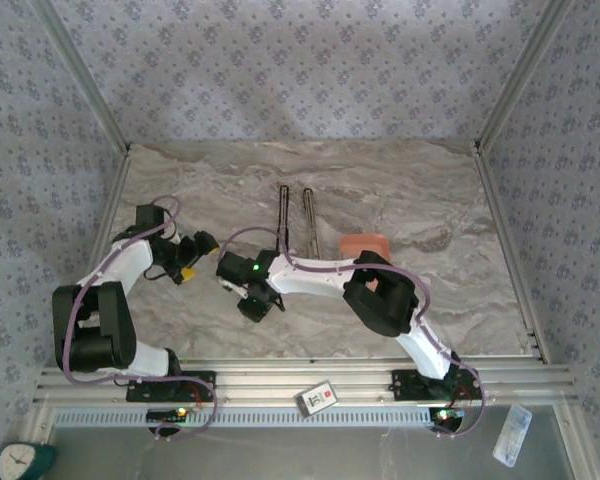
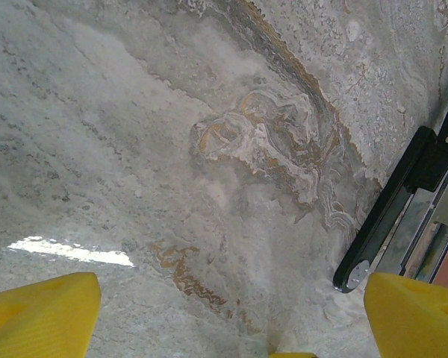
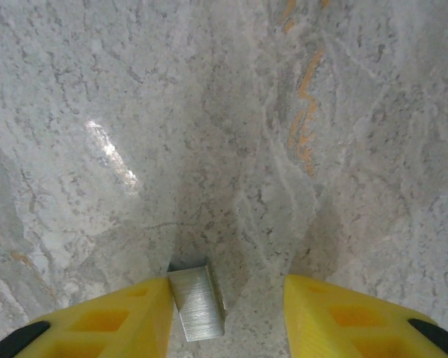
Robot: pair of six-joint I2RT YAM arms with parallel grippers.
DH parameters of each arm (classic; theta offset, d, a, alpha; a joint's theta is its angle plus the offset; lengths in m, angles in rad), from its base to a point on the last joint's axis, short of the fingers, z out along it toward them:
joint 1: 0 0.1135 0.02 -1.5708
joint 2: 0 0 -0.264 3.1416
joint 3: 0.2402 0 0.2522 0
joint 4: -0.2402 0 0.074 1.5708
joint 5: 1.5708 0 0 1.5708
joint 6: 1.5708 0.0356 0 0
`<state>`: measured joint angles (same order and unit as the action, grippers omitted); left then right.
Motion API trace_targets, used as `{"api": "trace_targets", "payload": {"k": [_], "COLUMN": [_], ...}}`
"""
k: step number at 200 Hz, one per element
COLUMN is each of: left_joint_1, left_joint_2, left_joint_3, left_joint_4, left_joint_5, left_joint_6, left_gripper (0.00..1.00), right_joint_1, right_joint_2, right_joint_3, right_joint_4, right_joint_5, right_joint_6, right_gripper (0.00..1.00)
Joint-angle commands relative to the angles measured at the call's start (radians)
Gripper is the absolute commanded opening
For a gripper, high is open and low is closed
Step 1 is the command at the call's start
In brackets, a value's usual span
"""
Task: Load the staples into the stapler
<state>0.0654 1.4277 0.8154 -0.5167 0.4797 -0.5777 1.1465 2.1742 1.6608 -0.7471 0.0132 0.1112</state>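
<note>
A marbled table top (image 1: 430, 200) is being enclosed by patterned walls (image 1: 300, 60). At seven o'clock a teal clock (image 1: 20, 462) is being cropped by the picture edge. At six o'clock a white card (image 1: 317, 400) is being carried on a metal rail (image 1: 280, 378). At five o'clock a clear packet (image 1: 512, 435) is being seen lying flat.

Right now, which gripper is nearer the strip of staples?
Right. The right gripper straddles the staples, which lie beside one finger; the left gripper hovers apart, beside the stapler.
</note>
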Motion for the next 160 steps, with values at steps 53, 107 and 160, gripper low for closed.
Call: {"api": "trace_targets", "payload": {"k": [53, 107, 160], "left_joint_1": [0.003, 0.002, 0.003], "left_joint_2": [-0.009, -0.014, -0.054], "left_joint_3": [-0.007, -0.013, -0.028], "left_joint_4": [0.005, -0.002, 0.000], "left_joint_5": [0.010, 0.003, -0.001], "left_joint_6": [-0.007, -0.006, -0.010], "left_gripper": [0.91, 0.91, 0.91], "right_joint_1": [0.003, 0.002, -0.021], "right_joint_2": [0.038, 0.026, -0.061], "right_joint_3": [0.020, 0.043, -0.009], "right_joint_4": [-0.029, -0.105, -0.170], "right_joint_5": [0.009, 0.083, 0.134], "right_joint_6": [0.042, 0.175, 0.380], "right_gripper": [0.28, 0.22, 0.20]}}
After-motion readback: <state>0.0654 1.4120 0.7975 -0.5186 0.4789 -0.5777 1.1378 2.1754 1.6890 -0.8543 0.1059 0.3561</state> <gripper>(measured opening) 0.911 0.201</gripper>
